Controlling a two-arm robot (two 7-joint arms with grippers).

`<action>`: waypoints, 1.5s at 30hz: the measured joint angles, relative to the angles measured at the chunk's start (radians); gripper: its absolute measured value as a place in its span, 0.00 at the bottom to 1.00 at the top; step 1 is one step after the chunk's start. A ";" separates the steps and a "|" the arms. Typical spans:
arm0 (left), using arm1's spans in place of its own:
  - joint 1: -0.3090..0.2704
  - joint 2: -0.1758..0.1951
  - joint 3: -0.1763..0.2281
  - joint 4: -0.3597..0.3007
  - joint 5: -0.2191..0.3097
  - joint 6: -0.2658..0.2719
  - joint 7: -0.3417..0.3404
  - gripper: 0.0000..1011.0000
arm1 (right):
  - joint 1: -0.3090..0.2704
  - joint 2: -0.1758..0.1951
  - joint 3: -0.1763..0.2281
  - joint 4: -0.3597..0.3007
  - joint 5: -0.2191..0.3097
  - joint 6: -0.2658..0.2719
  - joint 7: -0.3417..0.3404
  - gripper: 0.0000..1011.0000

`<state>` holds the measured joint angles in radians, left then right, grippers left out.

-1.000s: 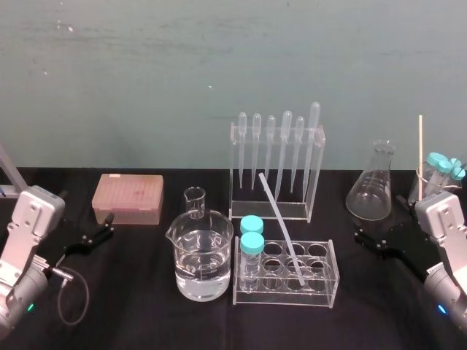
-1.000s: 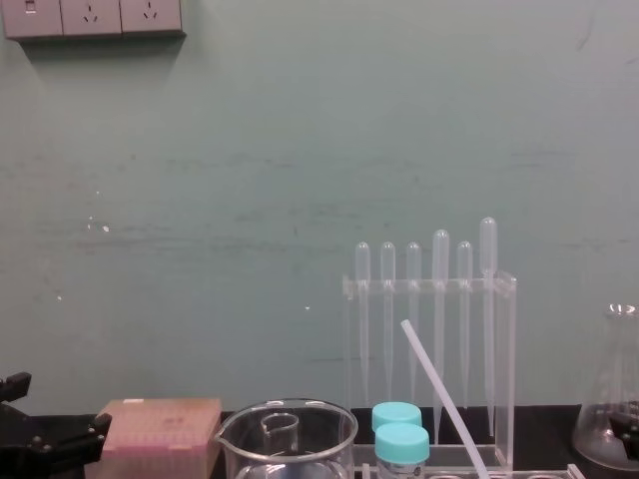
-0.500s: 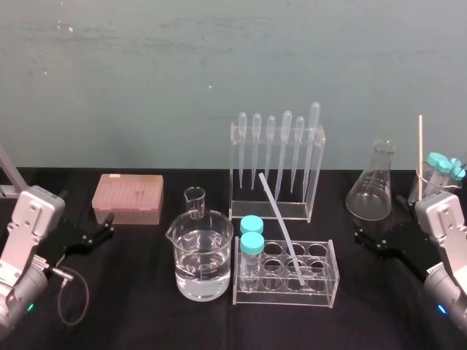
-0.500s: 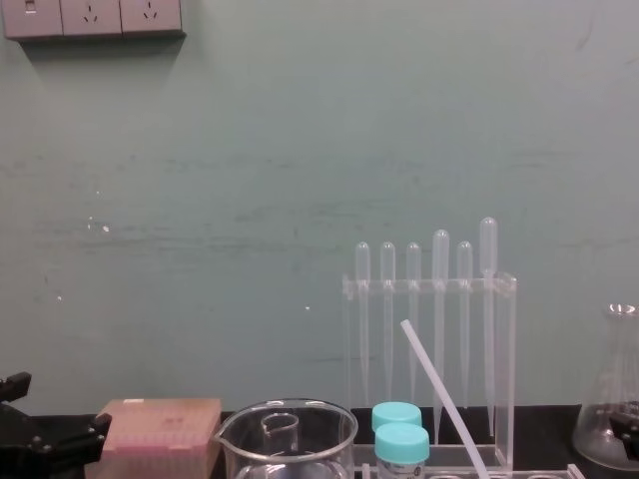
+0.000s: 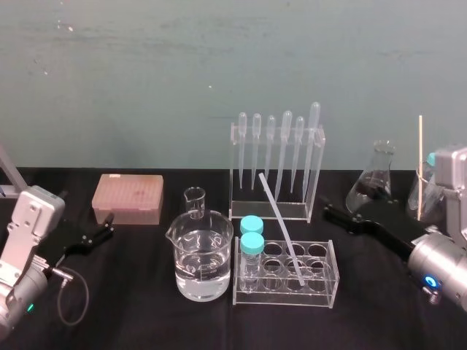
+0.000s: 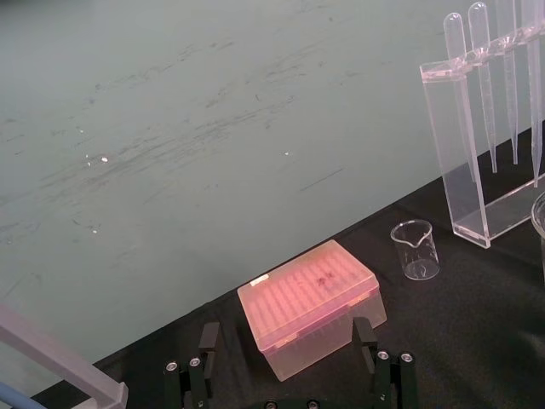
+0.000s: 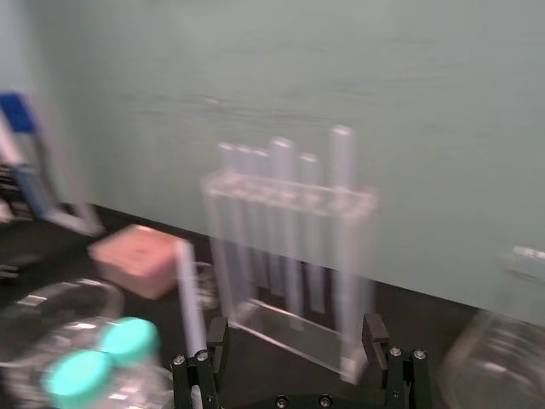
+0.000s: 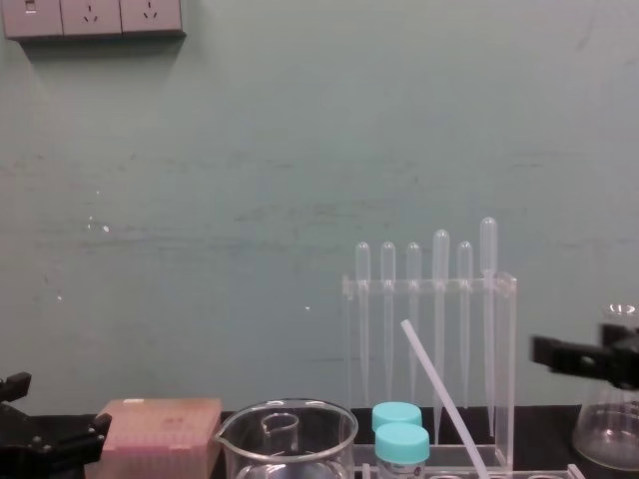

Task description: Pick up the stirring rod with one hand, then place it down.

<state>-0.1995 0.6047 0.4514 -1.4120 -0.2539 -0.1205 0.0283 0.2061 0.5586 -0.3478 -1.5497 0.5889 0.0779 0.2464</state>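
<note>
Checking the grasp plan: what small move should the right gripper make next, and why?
Probably move the open right gripper leftward to straddle the milky-white translucent stirring rod, which leans untouched in the clear tube rack. The left gripper sits parked at left.

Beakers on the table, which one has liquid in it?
The large beaker in front holds clear liquid; the small beaker just behind it looks empty.

Lab. Pipettes in clear stand, beaker with clear liquid, conical flask, tube rack holding capped tubes and stirring rod, pink tip box, black bench, wall sockets.
</note>
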 joint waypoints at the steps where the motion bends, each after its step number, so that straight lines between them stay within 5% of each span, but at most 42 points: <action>1: 0.000 0.000 0.000 0.000 0.000 0.000 0.000 0.99 | 0.004 -0.003 -0.001 -0.005 0.008 0.008 0.015 0.99; 10: 0.000 0.000 0.000 0.000 0.000 0.000 0.000 0.99 | 0.063 -0.043 -0.054 -0.010 -0.018 0.048 0.109 0.99; 24: 0.000 0.000 0.000 0.000 0.000 0.000 0.000 0.99 | 0.178 -0.144 -0.120 0.115 -0.132 0.129 0.097 0.99; 37: 0.000 0.000 0.000 0.000 0.000 0.000 0.000 0.99 | 0.229 -0.211 -0.122 0.219 -0.171 0.137 0.116 0.99; 45: 0.000 0.000 0.000 0.000 0.000 0.000 0.000 0.99 | 0.232 -0.218 -0.120 0.228 -0.181 0.126 0.124 0.99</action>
<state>-0.1995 0.6047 0.4514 -1.4120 -0.2539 -0.1205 0.0283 0.4378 0.3403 -0.4675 -1.3221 0.4074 0.2036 0.3700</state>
